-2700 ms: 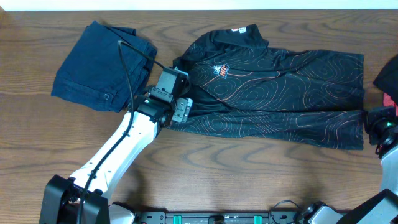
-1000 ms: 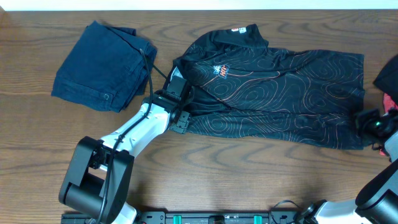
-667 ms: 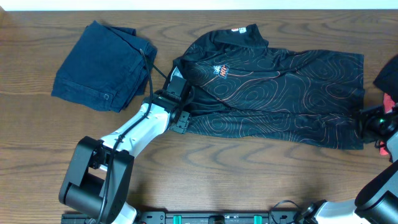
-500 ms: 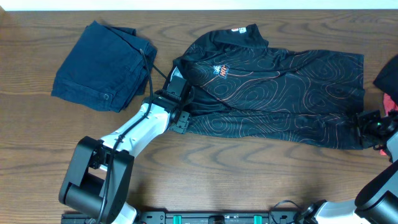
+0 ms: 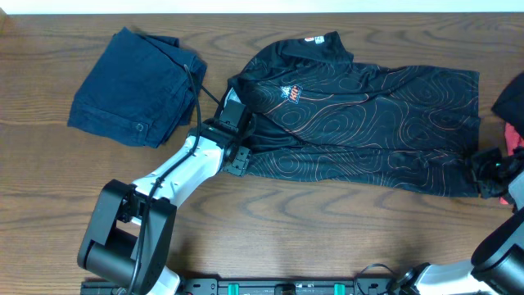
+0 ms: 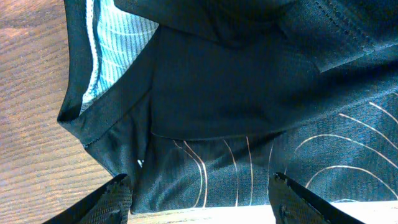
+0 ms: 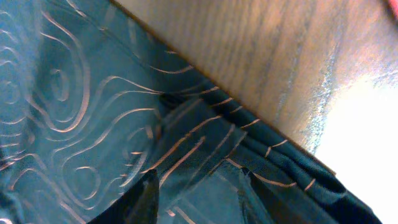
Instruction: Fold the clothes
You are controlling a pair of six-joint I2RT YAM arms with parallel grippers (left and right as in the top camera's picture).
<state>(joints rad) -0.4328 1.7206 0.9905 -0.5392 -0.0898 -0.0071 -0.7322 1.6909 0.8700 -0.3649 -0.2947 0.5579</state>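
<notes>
**One jersey, two other garments, two pincers at its edges**

Three garments lie on the brown wooden table [image 5: 327, 238]. The task's piece, a single black short-sleeved sports jersey with thin orange contour lines [image 5: 368, 123], is spread flat from the centre of the overhead frame to the right, its collar toward the top edge. A folded navy denim garment [image 5: 123, 82] sits in the upper left, just clear of the jersey, with one small round button [image 5: 141, 127] near its lower edge. A red-pink garment [image 5: 514, 133] is cut off by the right edge.

The jersey carries one small orange-and-white chest logo [image 5: 291, 94] and one white neck label [image 5: 315, 38]. Both are too small to read, and no other writing shows.

There are two arms, each with one pincer. The left gripper [image 6: 202, 199] is at the jersey's left sleeve, in the centre-left of the overhead frame. Its two fingers [image 6: 118, 196] stand wide apart at the bottom of the wrist view, with the sleeve hem and its pale blue lining lying flat beyond them; nothing is clamped.

The right gripper [image 7: 198, 193] is at the jersey's lower right corner, close to the right edge. Its fingers are part-way apart with the bunched hem between them. Whether they pinch the cloth cannot be told.
</notes>
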